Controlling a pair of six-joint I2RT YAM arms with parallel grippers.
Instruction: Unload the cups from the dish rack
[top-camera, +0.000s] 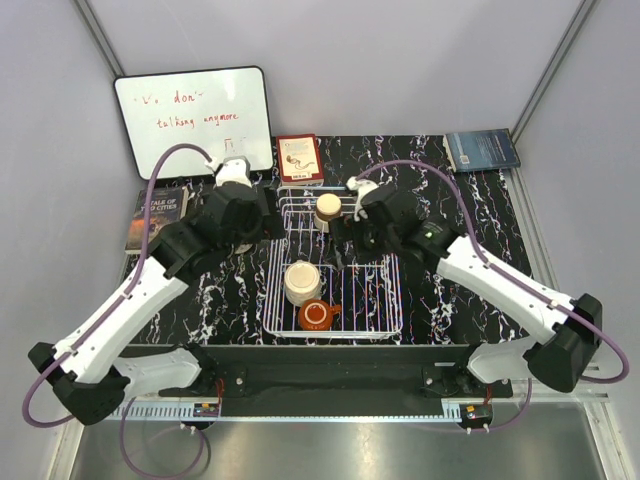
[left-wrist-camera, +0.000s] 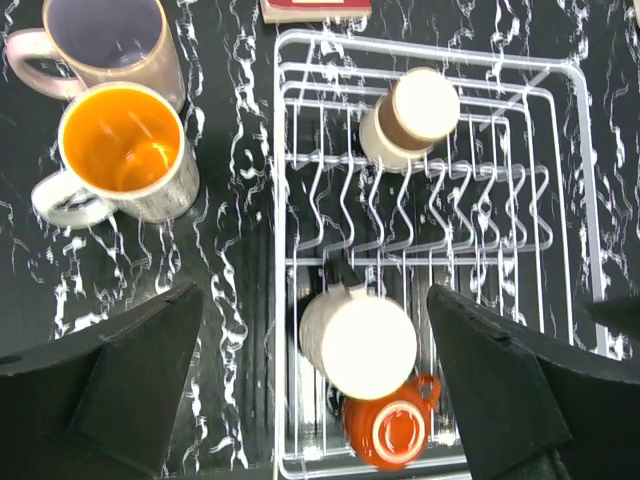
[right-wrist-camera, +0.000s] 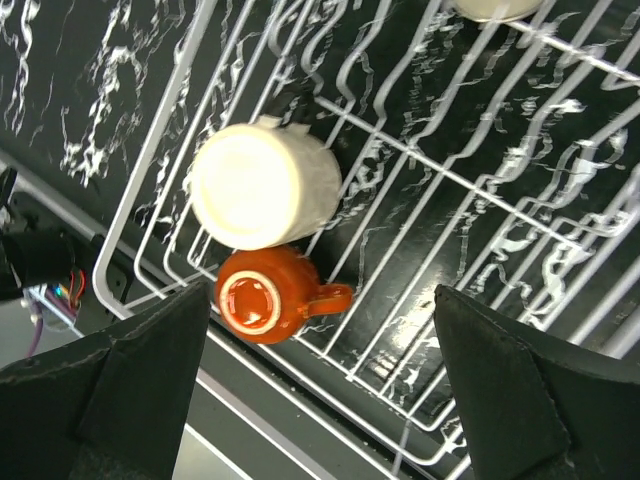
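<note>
Cream ceramic mug (right-wrist-camera: 265, 185) drains upside-down in the white wire rack (left-wrist-camera: 278, 200) beneath left pincer (left-wrist-camera: 312, 300) and right pincer (right-wrist-camera: 322, 295), both spread empty.

White-and-black left arm (top-camera: 120, 310) reaches fwd from near-left base, bent downward at its end. Its black two-finger left gripper (left-wrist-camera: 312, 300) faces down, fingers (left-wrist-camera: 130, 380) spread wide, nothing btwn them. White-and-black right arm (top-camera: 500, 275) angles in from near-right; black right gripper (right-wrist-camera: 322, 295) likewise down-facing, fingers wide apart, empty. Left gripper higher than right, not touching.
</note>
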